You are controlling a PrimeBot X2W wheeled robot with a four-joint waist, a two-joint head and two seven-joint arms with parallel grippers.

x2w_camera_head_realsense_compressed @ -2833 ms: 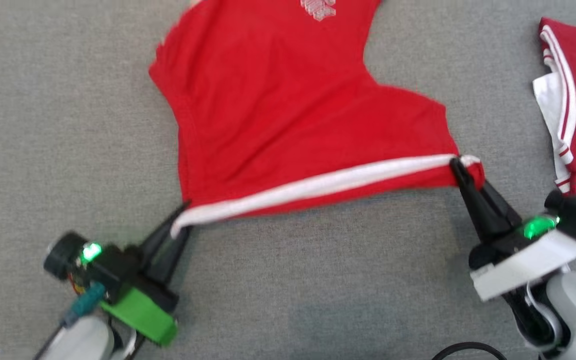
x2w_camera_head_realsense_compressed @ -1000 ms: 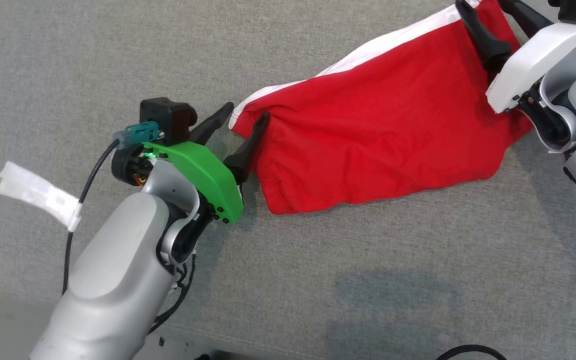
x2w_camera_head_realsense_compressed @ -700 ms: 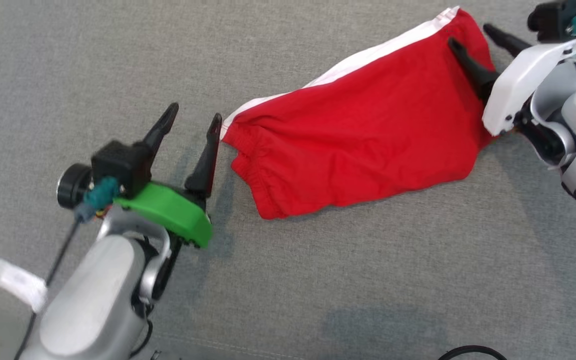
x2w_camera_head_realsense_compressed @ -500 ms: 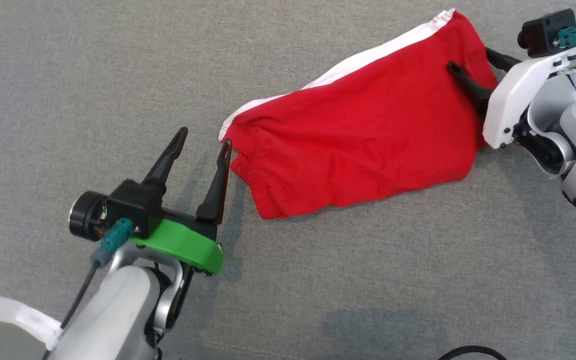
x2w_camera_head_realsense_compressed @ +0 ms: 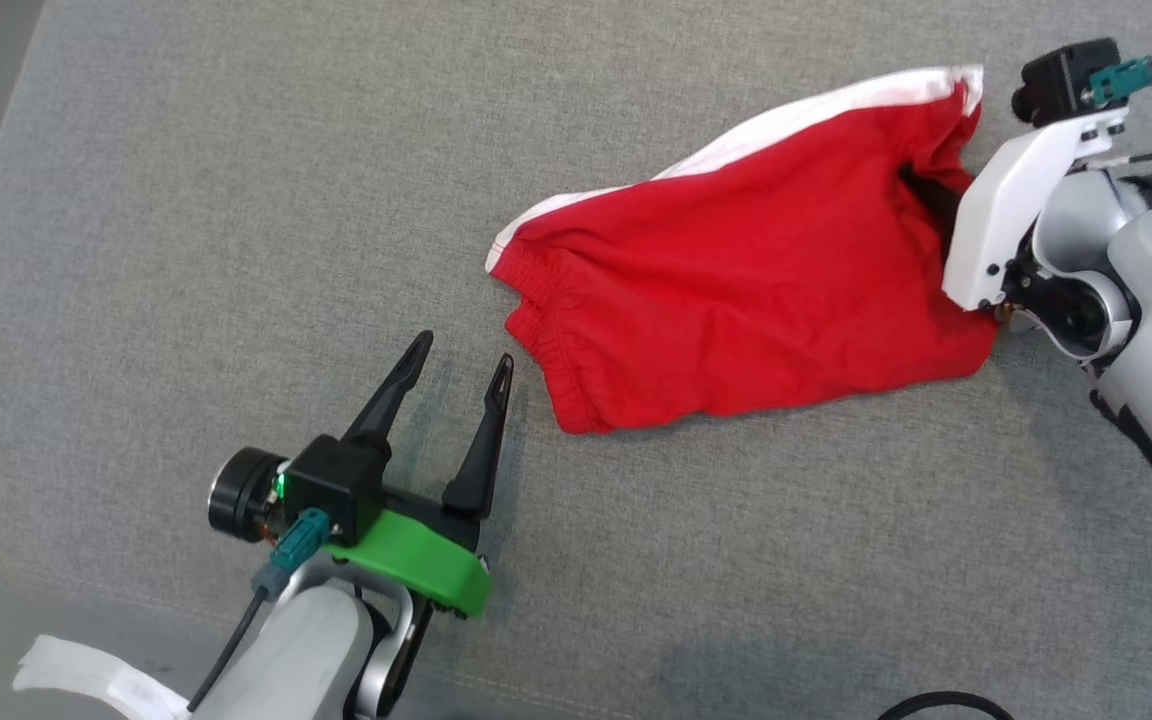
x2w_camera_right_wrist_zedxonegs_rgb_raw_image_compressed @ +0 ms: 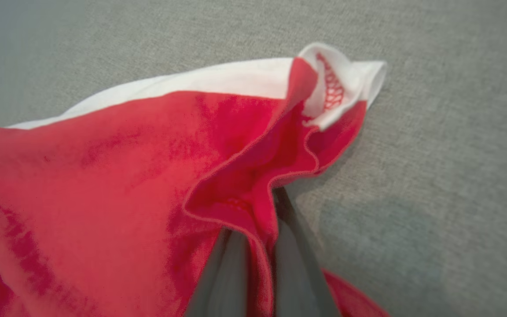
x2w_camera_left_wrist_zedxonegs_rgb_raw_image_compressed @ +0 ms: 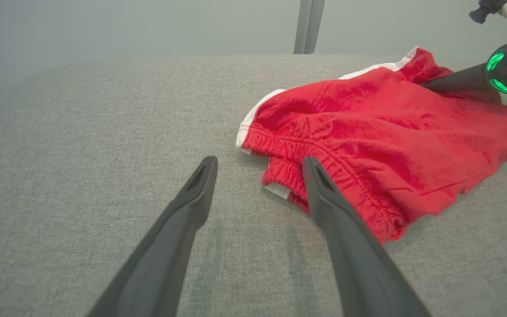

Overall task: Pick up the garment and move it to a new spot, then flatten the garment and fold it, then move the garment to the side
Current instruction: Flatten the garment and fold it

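Seeing red garment (x2w_camera_head_realsense_compressed: 756, 290) on the table (x2w_camera_head_realsense_compressed: 236, 150), toward its far right corner, folded over on itself and slanted from near-left to far-right. Noting white stripe (x2w_camera_head_realsense_compressed: 896, 88) along its far edge and gathered waistband (x2w_camera_head_realsense_compressed: 546, 330) at the end facing the table's left edge. Rumpled, not flat: ridges across the top, raised fold at the right end.

Reading right gripper (x2w_camera_right_wrist_zedxonegs_rgb_raw_image_compressed: 255, 220) as pinched shut on the garment: fingers close together, red cloth squeezed between them and bunched over the tips. Same in the head view: fingers buried in the cloth's right end. Can't tell how many layers caught.

Reading left gripper (x2w_camera_head_realsense_compressed: 465, 350) as spread wide, nothing in it. Sitting toward the table's near edge, left of centre, fingers pointing at the far side. Can't tell whether touching the table or just above it. Right finger (x2w_camera_left_wrist_zedxonegs_rgb_raw_image_compressed: 326, 198) just beside the waistband corner: overlapping it in the wrist view, clear of it in the head view.

Also spotting white tag (x2w_camera_head_realsense_compressed: 96, 685) on the left forearm and black cable (x2w_camera_head_realsense_compressed: 936, 700) at the near right.
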